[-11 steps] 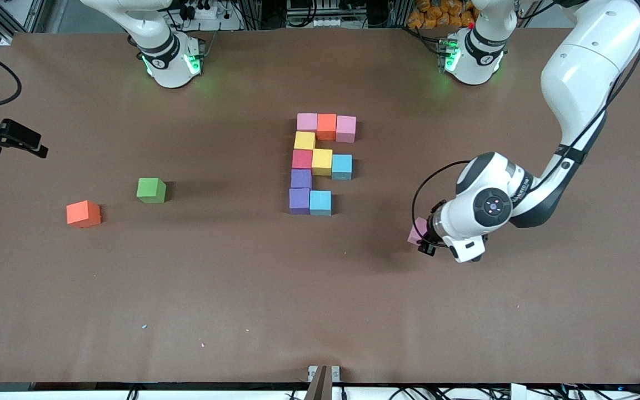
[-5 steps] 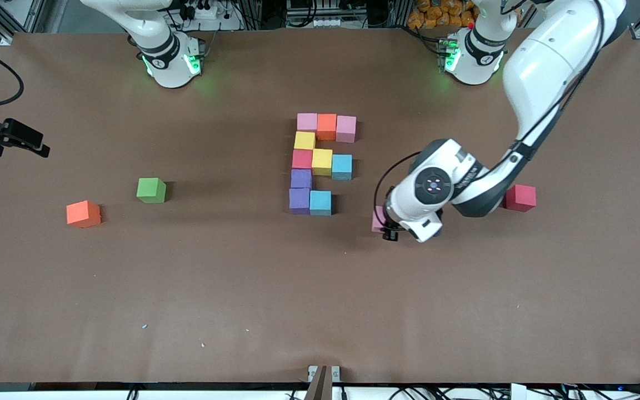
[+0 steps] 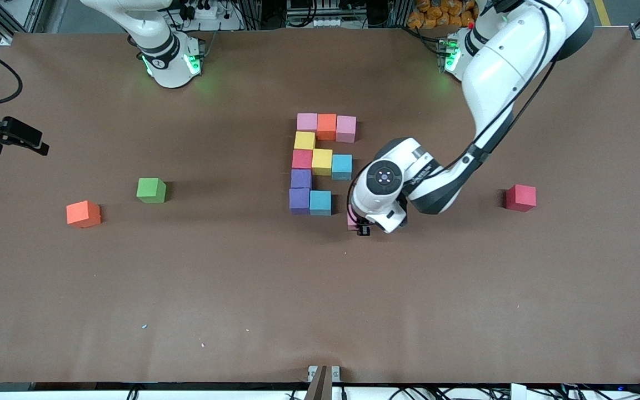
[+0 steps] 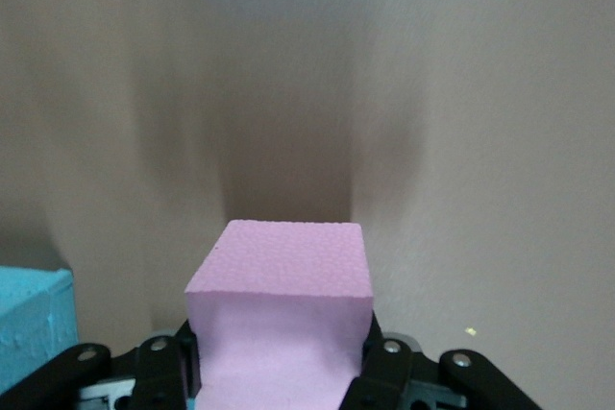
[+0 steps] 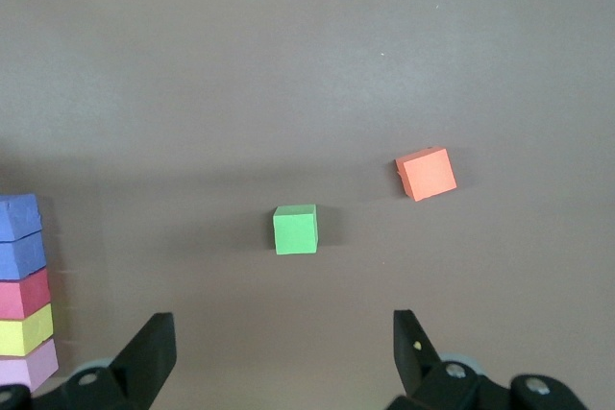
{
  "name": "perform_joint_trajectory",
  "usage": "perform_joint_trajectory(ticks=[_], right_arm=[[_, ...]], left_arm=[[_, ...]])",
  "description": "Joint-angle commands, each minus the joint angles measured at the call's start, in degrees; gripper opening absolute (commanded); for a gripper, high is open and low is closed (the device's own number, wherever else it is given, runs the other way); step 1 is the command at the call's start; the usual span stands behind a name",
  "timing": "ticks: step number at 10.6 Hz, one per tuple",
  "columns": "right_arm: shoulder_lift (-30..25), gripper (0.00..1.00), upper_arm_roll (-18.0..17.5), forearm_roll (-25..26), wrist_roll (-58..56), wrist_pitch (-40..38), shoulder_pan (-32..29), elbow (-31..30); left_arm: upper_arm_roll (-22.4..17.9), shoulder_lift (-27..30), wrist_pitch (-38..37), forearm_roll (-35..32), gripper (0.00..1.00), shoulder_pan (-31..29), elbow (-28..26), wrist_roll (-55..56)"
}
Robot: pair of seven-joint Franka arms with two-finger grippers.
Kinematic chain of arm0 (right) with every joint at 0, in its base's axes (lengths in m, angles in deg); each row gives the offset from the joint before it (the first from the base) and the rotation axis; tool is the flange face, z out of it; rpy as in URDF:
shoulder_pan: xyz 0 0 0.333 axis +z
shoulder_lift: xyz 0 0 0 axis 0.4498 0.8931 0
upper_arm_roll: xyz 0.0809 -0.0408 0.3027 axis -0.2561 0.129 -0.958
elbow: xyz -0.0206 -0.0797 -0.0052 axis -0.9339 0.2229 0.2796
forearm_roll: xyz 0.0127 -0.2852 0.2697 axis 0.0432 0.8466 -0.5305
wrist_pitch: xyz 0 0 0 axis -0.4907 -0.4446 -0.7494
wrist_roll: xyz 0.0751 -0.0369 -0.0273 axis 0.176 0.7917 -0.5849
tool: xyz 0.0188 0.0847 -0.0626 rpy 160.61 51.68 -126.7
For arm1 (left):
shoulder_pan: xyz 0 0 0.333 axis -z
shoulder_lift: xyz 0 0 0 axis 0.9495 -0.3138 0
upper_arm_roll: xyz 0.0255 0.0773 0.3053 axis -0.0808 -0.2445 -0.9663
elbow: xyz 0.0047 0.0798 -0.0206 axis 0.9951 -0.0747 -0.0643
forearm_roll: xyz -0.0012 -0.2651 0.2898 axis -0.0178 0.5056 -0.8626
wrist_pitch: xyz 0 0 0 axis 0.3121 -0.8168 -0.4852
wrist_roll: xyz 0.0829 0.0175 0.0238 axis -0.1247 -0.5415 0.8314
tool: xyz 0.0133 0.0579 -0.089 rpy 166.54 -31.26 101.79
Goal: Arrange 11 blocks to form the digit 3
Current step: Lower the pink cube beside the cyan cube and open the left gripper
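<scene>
Fingers (image 4: 380,372) of the left gripper (image 4: 279,372) are being kept clamped on a pink block (image 4: 279,319), which is being carried just above the table (image 3: 242,278) beside the cyan block (image 3: 320,202) at the near end of the assembled group (image 3: 323,162). From the front, that pink block is being mostly hidden by the wrist (only a sliver is showing), whereas the left wrist view is showing its whole top face and a corner of the cyan one. Lettering on the left forearm is being shown too small to be read. The right gripper (image 5: 283,352) is being held wide open and empty over the right arm's end of the table, where the loose orange block (image 3: 83,214) and the green cube (image 3: 151,190) are lying. A red block (image 3: 520,198) is sitting alone toward the left arm's end.
</scene>
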Motion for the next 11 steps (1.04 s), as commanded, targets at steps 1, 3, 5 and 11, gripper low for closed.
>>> perform_joint_trajectory(ticks=[1,3,5,11], right_arm=[[-1.4,1.00,-0.2,1.0,0.6,-0.7,1.3,0.0],[-1.5,1.00,-0.5,1.1,1.1,-1.4,2.1,0.1],[-1.0,1.00,-0.5,1.1,1.1,-1.0,2.0,0.0],[-0.7,1.00,-0.2,2.5,0.7,-1.6,1.6,-0.4]], left_arm=[[-0.7,-0.7,0.9,1.4,0.00,1.7,1.6,2.1],[-0.7,-0.5,0.9,1.2,0.00,2.7,1.0,3.2],[-0.7,-0.5,0.9,1.2,0.00,3.4,-0.1,3.7],[-0.6,0.7,3.1,0.7,0.00,3.6,-5.2,4.4]])
